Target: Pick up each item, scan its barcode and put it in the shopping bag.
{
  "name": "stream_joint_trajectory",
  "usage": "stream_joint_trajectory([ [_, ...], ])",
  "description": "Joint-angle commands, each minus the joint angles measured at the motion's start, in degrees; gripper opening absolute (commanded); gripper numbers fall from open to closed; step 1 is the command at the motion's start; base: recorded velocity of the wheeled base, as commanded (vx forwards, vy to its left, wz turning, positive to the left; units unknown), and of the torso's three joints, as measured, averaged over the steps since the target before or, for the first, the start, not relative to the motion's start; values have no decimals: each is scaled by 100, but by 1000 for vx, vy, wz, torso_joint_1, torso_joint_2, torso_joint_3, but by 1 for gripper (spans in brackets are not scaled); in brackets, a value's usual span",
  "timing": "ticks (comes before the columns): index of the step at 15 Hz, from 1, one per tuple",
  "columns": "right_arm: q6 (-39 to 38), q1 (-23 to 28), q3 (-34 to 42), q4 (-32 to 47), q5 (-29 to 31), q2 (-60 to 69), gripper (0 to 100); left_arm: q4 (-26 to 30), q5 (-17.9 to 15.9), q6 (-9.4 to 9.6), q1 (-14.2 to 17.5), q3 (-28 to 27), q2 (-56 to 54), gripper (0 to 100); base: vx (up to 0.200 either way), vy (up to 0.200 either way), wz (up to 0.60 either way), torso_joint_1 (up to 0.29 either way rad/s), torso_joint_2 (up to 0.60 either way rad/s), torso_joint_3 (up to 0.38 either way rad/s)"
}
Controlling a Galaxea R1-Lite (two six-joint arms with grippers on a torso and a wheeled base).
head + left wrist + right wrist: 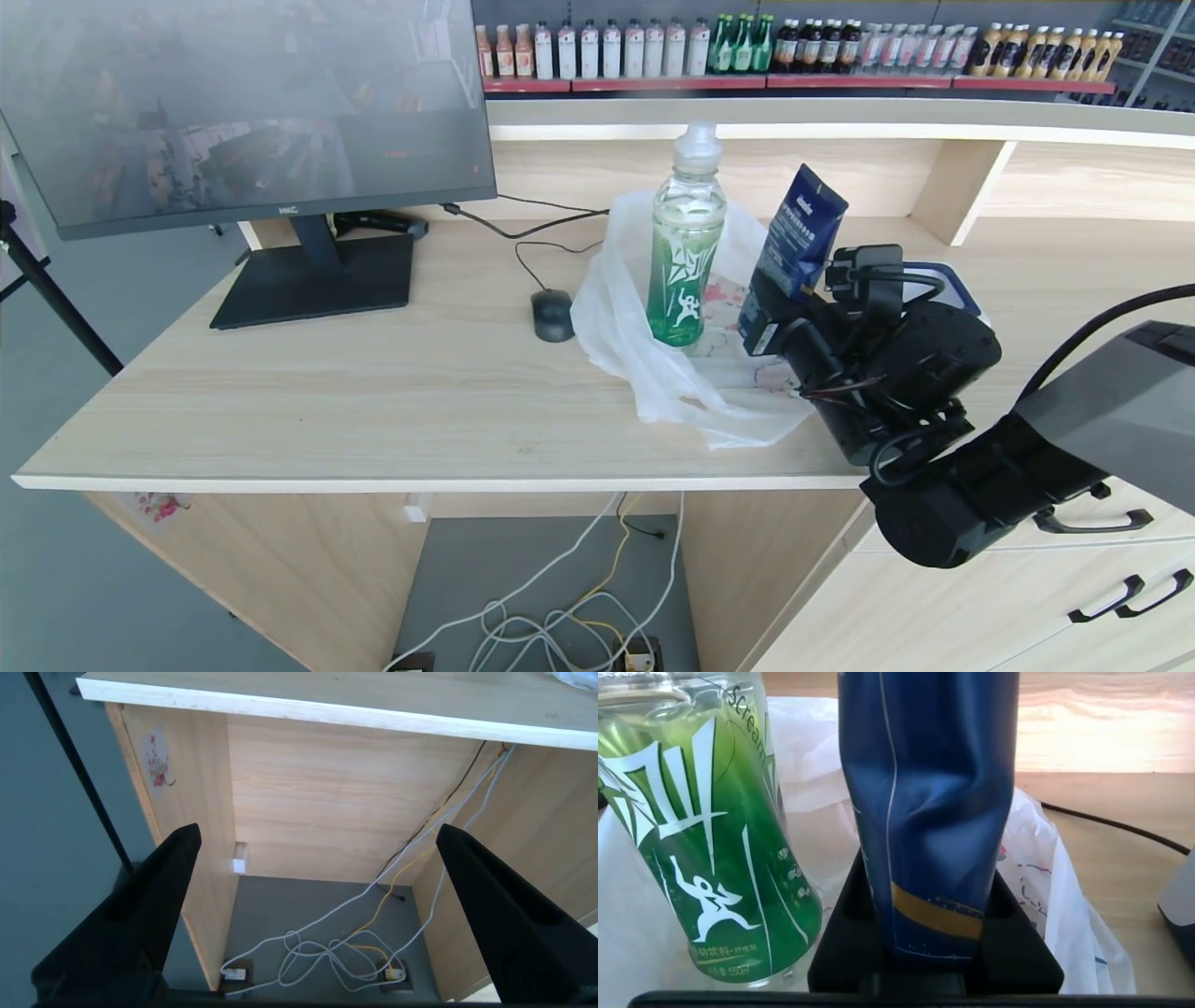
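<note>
Two risks stand out. The right gripper (767, 338), jaws clenched on the lower end of a dark blue foil pouch (794, 245), holds it just beside the clear green-labelled plastic bottle (688, 245). That bottle stands on the thin white plastic shopping bag (653, 383). A sideways swing could topple the bottle, and the crumpled pouch might slip. The left gripper (318, 868), well away from the bottle, has its jaws spread, grasping nothing.

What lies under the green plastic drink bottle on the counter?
The thin white plastic shopping bag lies under the green plastic bottle, spread on the light wooden counter. The bottle's base hides anything else beneath.
</note>
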State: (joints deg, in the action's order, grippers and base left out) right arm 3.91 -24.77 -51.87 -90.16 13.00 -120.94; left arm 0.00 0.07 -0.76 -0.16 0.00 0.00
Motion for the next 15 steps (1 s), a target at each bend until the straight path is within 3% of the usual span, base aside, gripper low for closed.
stream_joint_trajectory([
  [1, 4, -1, 19, 16, 1, -26, 0, 0, 1, -4, 7, 0, 9, 100, 0, 0, 0, 0, 0, 0],
  [15, -22, -19, 160, 16, 1, -149, 0, 0, 1, -4, -2, 0, 9, 100, 0, 0, 0, 0, 0, 0],
])
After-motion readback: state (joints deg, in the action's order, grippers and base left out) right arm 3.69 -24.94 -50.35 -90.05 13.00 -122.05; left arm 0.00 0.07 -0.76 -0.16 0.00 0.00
